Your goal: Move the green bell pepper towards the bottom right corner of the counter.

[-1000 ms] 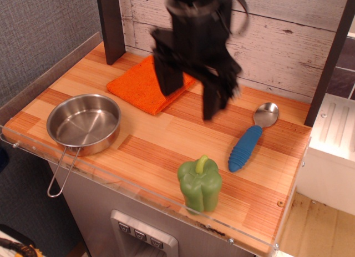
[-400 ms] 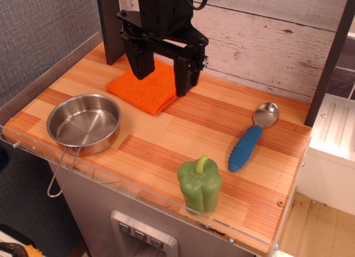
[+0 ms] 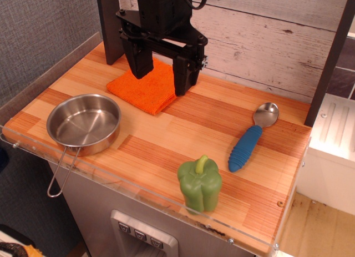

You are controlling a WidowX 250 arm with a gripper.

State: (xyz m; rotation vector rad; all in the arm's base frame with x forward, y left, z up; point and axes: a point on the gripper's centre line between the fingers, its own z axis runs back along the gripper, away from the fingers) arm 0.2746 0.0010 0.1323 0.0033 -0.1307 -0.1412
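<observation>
Observation.image gives you the small glossy light-green toy bell pepper (image 3: pixel 199 184) standing upright near the front edge of the butcher-block wooden counter (image 3: pixel 166 132), its short curved stem pointing up. It sits toward the front right part of the top, close behind the clear plastic rim (image 3: pixel 138 191) that runs along that edge, with bare wood between it and the right-hand corner.

Just behind and to the right of the pepper you see a spoon with a ribbed blue handle and a shiny metal bowl (image 3: pixel 250 138), lying at a slant with the bowl toward the back wall; it is near the pepper but not touching it. Well off to the left, a round stainless steel pan (image 3: pixel 84 124) rests on the wood, and its thin wire handle hangs out past the front rim.

At the back of the counter lies a folded orange cloth (image 3: pixel 145 88). Over it hangs your black gripper (image 3: pixel 162 69) (well apart from the pepper, at the far side of the top), with its two thick fingers (image 3: pixel 139 60) pointing down and spread wide, nothing between them. The left finger's tip is over the cloth and the right one is at the cloth's right edge.
</observation>
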